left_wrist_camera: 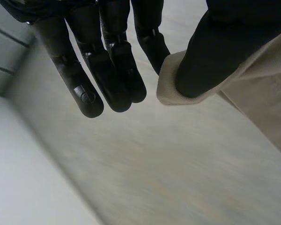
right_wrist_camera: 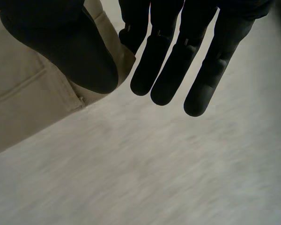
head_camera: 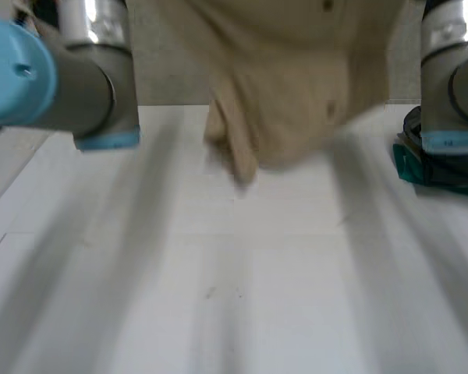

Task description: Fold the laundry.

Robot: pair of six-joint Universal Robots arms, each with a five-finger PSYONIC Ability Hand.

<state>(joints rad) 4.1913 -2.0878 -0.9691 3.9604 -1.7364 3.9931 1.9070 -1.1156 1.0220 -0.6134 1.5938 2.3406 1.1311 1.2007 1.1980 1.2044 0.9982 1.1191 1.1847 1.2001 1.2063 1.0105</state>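
A beige garment [head_camera: 288,93] hangs in the air above the far middle of the white table [head_camera: 242,296], its lower folds dangling just over the surface. In the left wrist view my left hand [left_wrist_camera: 107,70] pinches a hemmed corner of the beige garment [left_wrist_camera: 262,93] between its thumb and a straight finger. In the right wrist view my right hand [right_wrist_camera: 178,61] grips the other hemmed corner of the garment [right_wrist_camera: 23,103] the same way, thumb pressed on the cloth, the other fingers straight. Both arms [head_camera: 62,78] are raised at the sides.
A stack of dark teal folded clothes [head_camera: 437,167] lies at the table's far right, beside my right arm [head_camera: 452,70]. The table's left edge runs diagonally at the near left.
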